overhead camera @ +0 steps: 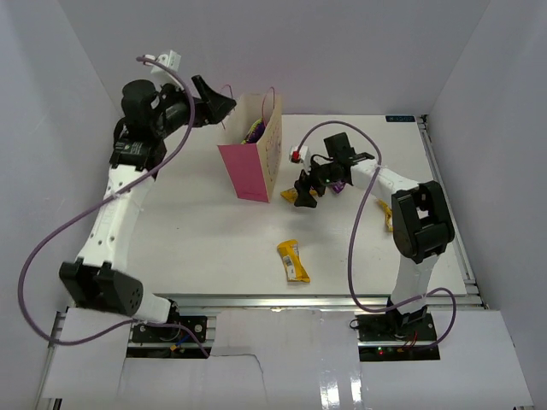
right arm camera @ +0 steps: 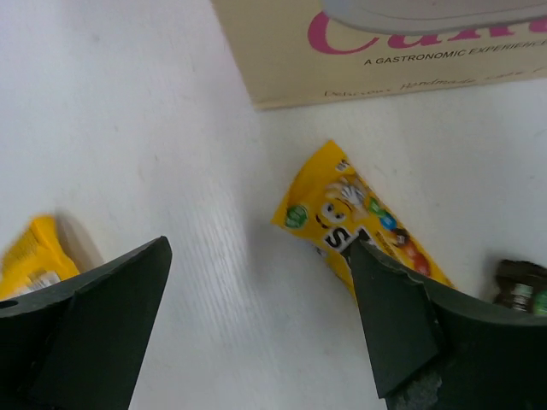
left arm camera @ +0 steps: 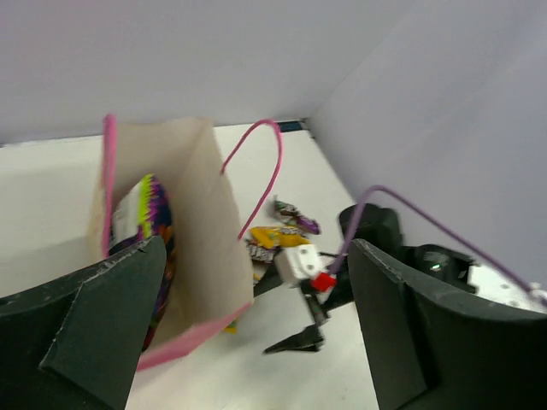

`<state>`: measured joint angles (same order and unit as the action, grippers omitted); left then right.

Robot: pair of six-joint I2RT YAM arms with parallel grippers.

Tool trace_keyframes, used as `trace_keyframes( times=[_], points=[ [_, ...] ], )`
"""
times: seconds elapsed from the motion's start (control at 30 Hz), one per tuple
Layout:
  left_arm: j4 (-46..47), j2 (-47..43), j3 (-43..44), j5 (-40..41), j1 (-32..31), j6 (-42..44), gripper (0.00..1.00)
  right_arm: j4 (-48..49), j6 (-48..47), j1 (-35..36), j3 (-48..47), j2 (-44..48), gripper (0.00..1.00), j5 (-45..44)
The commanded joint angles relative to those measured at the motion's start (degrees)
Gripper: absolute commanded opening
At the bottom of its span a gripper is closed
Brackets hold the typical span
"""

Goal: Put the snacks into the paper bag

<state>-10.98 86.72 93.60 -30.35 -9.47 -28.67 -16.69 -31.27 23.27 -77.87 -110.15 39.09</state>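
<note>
The paper bag (overhead camera: pixel 250 168) stands upright at the table's middle back, pink front toward me, with the dark blue-purple chip bag (overhead camera: pixel 255 131) inside. My left gripper (overhead camera: pixel 222 108) is open and empty, just above and left of the bag's mouth. In the left wrist view the bag (left arm camera: pixel 205 213) and chip bag (left arm camera: pixel 152 224) lie between the jaws. My right gripper (overhead camera: pixel 304 193) is open and low over a yellow candy packet (overhead camera: pixel 290 196) right of the bag. In the right wrist view that packet (right arm camera: pixel 355 218) lies under the right finger (right arm camera: pixel 393 325), not gripped.
A second yellow packet (overhead camera: pixel 293 261) lies nearer the front, also showing at the left of the right wrist view (right arm camera: pixel 30 252). Another yellow packet (overhead camera: pixel 387 215) peeks from behind the right arm. A purple wrapper (left arm camera: pixel 297 215) and more snacks lie behind the right wrist.
</note>
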Motion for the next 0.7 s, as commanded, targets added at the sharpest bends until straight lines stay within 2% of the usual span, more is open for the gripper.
trace_keyframes(
  times=[0.0, 0.03, 0.07, 0.13, 0.27, 0.33, 0.4, 0.47, 0.57, 0.67],
  points=[
    [-15.2, -15.8, -3.7, 12.8, 0.0, 10.0, 0.98, -17.3, -30.8, -1.4, -0.6, 3.7, 0.90, -3.8],
    [-16.4, -18.9, -6.7, 15.0, -0.1, 9.7, 0.98, -20.6, -45.2, -1.8, -1.0, 3.2, 0.90, -4.2],
    [-18.8, -24.9, -12.9, 18.7, 0.0, 9.0, 0.98, -23.2, -50.7, -2.3, -1.6, 1.6, 0.91, -4.6],
    [-20.9, -30.5, -18.5, 21.4, 0.1, 5.6, 0.98, -29.5, -60.9, -2.7, -5.5, -0.8, 0.93, -5.8],
    [-25.7, -44.1, -29.1, 26.2, 0.1, -2.0, 0.98, -33.2, -59.2, -1.7, -17.2, -10.3, 0.99, -4.7],
    [-26.7, -46.9, -34.5, 29.2, 0.1, -8.3, 0.98, -32.7, -56.0, -1.6, -23.3, -13.1, 0.94, -4.5],
    [-28.6, -48.0, -36.9, 28.8, 0.0, -10.0, 0.98, -32.8, -51.7, -1.6, -26.7, -16.4, 0.91, -4.2],
    [-30.1, -48.2, -39.8, 28.0, 0.1, -13.5, 0.98, -32.6, -50.3, -1.6, -28.3, -17.6, 0.88, -4.4],
    [-30.1, -48.5, -43.0, 25.5, 0.1, -16.6, 0.98, -31.5, -49.3, -1.2, -25.6, -17.6, 0.84, -5.8],
    [-30.0, -49.6, -45.4, 24.6, 0.1, -18.6, 0.98, -31.6, -48.6, -1.3, -21.6, -16.9, 0.68, -6.4]
  ],
)
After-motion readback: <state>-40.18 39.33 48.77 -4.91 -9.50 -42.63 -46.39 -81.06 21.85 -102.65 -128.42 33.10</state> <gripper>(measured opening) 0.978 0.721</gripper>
